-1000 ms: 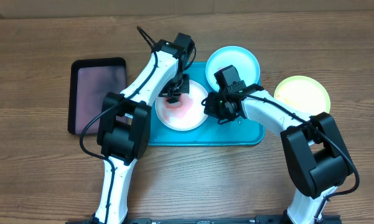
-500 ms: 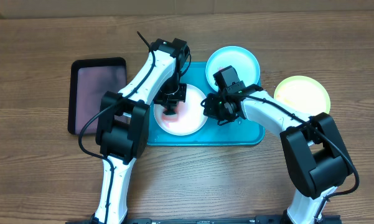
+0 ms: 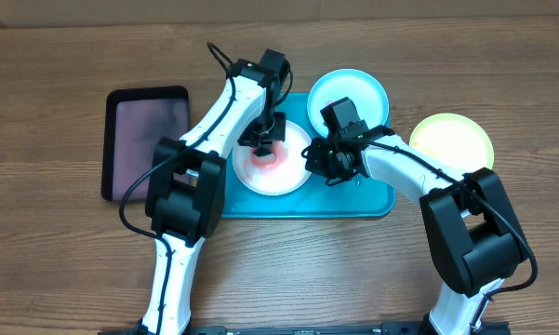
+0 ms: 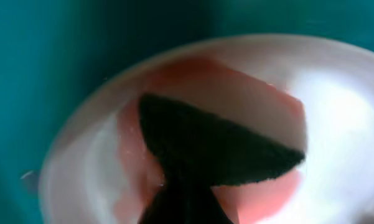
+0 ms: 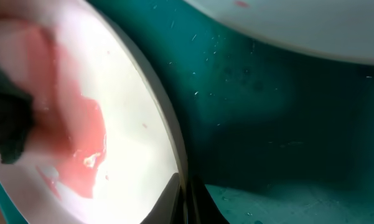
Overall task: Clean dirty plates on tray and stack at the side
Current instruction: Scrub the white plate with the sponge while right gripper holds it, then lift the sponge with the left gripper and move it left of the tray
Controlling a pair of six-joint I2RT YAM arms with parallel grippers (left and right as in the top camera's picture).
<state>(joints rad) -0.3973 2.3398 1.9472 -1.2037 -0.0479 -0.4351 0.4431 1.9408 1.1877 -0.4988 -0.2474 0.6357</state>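
The white plate (image 3: 281,175) lies on the turquoise tray (image 3: 372,200), smeared with red-orange sauce (image 4: 267,199). My left gripper (image 3: 261,147) is shut on a dark sponge (image 4: 211,146) and presses it on the plate's smear. My right gripper (image 3: 312,160) is shut on the white plate's right rim (image 5: 174,155). The light blue plate (image 3: 349,93) sits at the tray's back edge with small red specks. The yellow-green plate (image 3: 451,140) lies on the table right of the tray.
A smaller black tray with a pinkish-brown inside (image 3: 144,140) lies on the wooden table left of the turquoise tray. Both arms reach over the turquoise tray, the left over its left part and the right over its right part.
My left gripper with the sponge slid forward over the white plate, then back toward its far edge. The right gripper and the plates stayed put.
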